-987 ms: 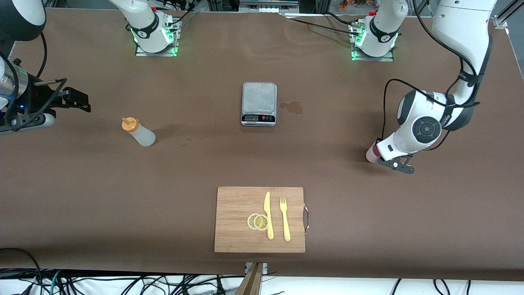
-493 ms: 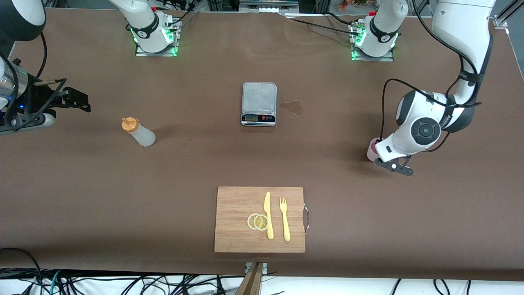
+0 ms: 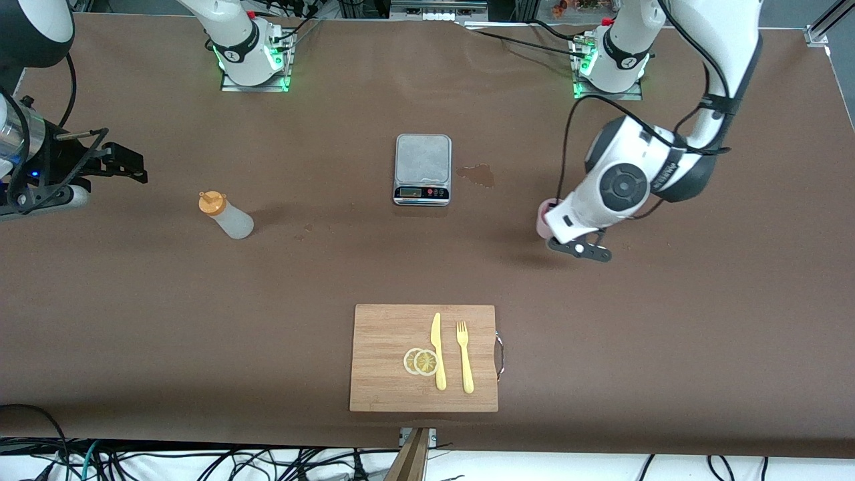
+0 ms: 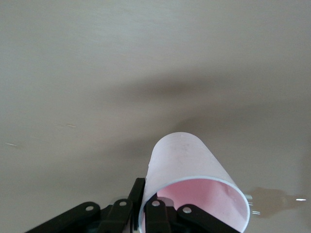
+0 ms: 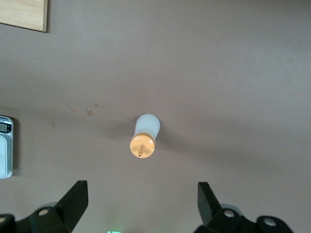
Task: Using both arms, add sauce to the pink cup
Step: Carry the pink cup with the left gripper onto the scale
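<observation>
The pink cup [image 3: 543, 220] is held by its rim wall in my left gripper [image 3: 550, 228], which is shut on it and carries it over bare table, toward the left arm's end from the scale [image 3: 423, 157]. In the left wrist view the cup [image 4: 182, 158] is pinched at its rim, one finger [image 4: 137, 193] outside and one inside, at my left gripper [image 4: 146, 200]. The sauce bottle [image 3: 228, 216] stands upright toward the right arm's end. My right gripper [image 3: 131, 167] is open and empty, up above it. In the right wrist view the bottle [image 5: 145, 135] lies ahead of my open right gripper [image 5: 141, 195].
A wooden cutting board [image 3: 387, 347] with a yellow knife [image 3: 437, 351], a yellow fork [image 3: 463, 356] and lemon slices [image 3: 421, 361] lies near the table's front edge. A wet stain [image 3: 477, 175] marks the table beside the scale. Small droplets [image 3: 308, 230] lie between bottle and scale.
My left arm has carried the pink cup from near the left arm's end of the table toward the scale. The right arm and the bottle have not moved.
</observation>
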